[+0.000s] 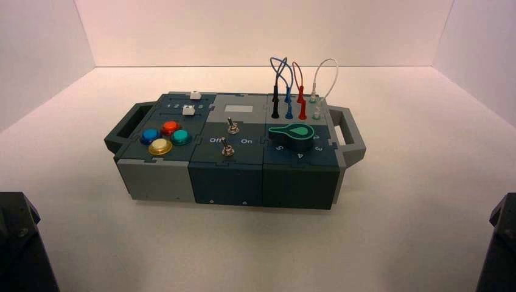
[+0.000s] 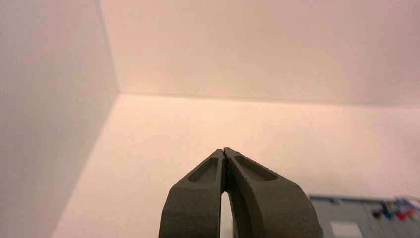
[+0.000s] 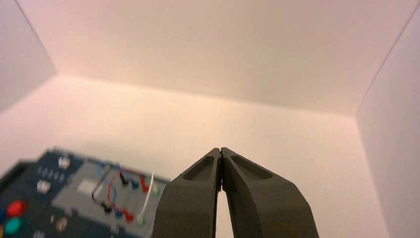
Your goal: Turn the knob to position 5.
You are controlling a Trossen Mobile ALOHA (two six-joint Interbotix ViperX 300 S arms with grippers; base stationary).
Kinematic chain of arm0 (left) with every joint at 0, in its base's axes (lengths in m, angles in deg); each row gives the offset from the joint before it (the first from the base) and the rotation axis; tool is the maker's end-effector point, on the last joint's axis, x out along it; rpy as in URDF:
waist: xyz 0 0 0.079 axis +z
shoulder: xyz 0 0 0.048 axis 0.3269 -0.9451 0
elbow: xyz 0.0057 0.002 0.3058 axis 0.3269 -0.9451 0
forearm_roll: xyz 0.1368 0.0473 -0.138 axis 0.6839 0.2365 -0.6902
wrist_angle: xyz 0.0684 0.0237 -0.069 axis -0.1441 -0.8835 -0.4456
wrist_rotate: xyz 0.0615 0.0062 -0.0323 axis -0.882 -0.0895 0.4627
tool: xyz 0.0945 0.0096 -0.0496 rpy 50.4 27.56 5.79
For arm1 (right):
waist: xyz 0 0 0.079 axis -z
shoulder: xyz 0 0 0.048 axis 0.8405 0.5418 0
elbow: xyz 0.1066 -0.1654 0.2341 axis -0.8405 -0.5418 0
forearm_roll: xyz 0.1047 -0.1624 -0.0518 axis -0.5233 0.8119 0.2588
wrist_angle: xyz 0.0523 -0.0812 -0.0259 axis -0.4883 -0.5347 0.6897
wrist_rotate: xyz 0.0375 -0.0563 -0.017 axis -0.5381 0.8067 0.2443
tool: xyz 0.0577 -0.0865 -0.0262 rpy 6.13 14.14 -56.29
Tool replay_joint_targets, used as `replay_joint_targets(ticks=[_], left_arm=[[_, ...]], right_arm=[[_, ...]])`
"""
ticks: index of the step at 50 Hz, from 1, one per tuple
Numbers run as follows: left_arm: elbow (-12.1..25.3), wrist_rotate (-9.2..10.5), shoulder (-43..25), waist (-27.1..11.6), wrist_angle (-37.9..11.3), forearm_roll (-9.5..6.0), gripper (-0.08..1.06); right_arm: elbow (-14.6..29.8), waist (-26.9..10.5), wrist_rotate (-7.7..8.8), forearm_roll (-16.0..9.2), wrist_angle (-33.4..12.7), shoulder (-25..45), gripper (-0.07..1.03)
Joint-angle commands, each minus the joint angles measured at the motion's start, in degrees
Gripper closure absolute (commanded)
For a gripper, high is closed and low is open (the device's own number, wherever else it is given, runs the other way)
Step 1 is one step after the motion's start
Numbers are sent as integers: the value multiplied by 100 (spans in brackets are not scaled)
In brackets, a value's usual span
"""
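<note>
The knob (image 1: 296, 135), dark teal with a bright green teardrop top, sits on the right block of the box (image 1: 231, 182) in the high view, its pointer towards the box's left. White digits curve along its near side, with the digit 5 (image 1: 279, 149) at the near left of the knob. My left gripper (image 2: 225, 151) is shut and empty, parked far from the box at the near left. My right gripper (image 3: 220, 150) is shut and empty, parked at the near right. Only the arm bases show in the high view's bottom corners.
The box also bears several round coloured push buttons (image 1: 165, 137), two metal toggle switches (image 1: 230, 137), sliders (image 1: 190, 103) and plugged wires (image 1: 295, 85). It has a handle on each end (image 1: 348, 131). White walls enclose the table.
</note>
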State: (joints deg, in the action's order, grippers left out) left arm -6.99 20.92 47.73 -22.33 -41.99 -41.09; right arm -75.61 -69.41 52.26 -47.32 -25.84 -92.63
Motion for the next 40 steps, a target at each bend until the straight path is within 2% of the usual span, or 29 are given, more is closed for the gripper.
replay_joint_targets(ticks=[1,10,19,35,40], left_arm=[[325,0,-457,-360,-299,-9,101],[457,-26,-914,-914,-861,9,101],[483,-26,-1081,-1538,-1222,9,101],[387,-26,-1107,-1714,-1257,18,101],[360,-26,-1169,-1916,-1292,9,101]], right_arm=[[308,-176,0,-26,-132,510,98],[492,-589,26,-18,-492,1274,98],[694,-1020,62,18,-923,2118,98],[826,-1591,88,9,-1230,2646,98],[861,-1758,88,9,-1327,2821,98]])
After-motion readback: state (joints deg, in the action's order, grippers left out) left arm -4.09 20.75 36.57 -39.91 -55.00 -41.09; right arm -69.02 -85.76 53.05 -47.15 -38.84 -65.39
